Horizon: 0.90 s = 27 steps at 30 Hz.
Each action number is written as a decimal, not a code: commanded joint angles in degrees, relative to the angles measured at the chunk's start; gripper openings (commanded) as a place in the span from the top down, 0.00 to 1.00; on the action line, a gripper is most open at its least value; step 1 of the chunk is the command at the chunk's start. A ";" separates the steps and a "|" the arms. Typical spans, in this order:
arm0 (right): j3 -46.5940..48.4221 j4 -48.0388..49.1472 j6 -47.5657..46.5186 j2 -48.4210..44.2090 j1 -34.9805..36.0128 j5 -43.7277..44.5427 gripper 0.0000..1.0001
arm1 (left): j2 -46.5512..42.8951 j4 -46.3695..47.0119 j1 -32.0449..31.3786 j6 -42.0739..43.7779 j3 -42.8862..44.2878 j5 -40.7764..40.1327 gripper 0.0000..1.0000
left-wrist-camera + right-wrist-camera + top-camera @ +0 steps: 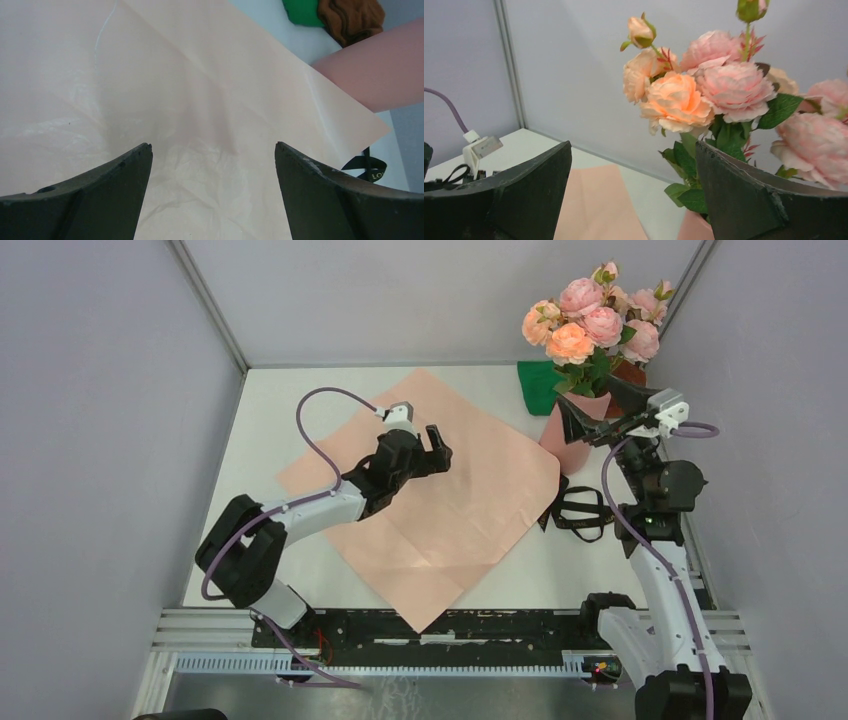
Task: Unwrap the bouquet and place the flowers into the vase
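We note flowers [592, 325] standing in vase [572, 440], upper right. There, right fingers [524, 190] spread wide, pinching nothing. At centre, left fingers [115, 190] spread over flat wrapping paper [470, 500].

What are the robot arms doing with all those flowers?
They are unwrapping a bouquet and putting it in a vase, and that looks nearly done. The flowers stand in the pink vase, and the right gripper is open right beside them. The wrapping paper lies flat on the table, with the black ribbon loose next to it. The left gripper hovers open over the paper, holding nothing.
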 commanded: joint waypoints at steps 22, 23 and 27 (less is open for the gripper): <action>2.61 -4.69 -4.66 10.27 13.11 2.30 0.02 | -6.14 -1.86 0.27 -0.37 -0.44 -3.38 0.05; 2.63 -4.85 -4.94 10.40 13.30 2.37 0.02 | -6.23 -1.94 0.32 -0.28 -0.44 -3.31 0.05; 2.45 -5.08 -5.38 11.19 13.57 2.84 0.02 | -6.37 -2.40 0.31 -0.01 -0.42 -3.17 0.05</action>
